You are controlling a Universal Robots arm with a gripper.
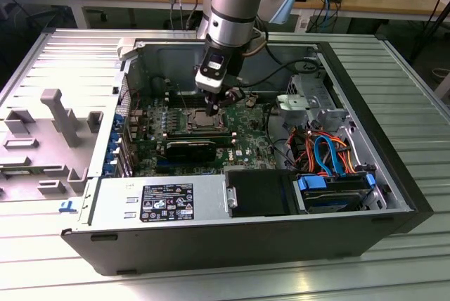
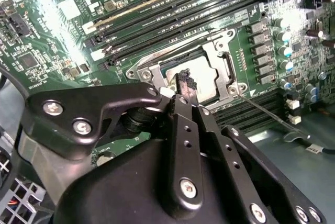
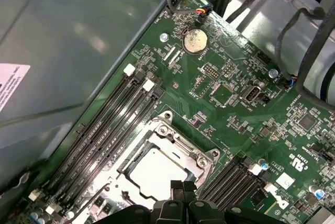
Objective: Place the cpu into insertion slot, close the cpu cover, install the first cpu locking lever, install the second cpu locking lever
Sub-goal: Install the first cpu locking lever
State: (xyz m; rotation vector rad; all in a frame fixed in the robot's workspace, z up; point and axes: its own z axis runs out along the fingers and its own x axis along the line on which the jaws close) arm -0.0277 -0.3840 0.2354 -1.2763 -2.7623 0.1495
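The cpu, a dull silver square, lies in the insertion slot on the green board inside the open computer case. The silvery cpu cover lies flat around it, with the chip showing through its window. My gripper hovers just above the chip's edge, shut with nothing between its fingers. In the second wrist view the fingertips hide part of the cpu and sit beside the cover. A thin metal locking lever sticks out from the socket's corner, away from the frame.
Long black memory slots run beside the socket. A black heatsink block lies just in front of it. The power supply, the drive bay with blue and orange cables and the case walls close in the board.
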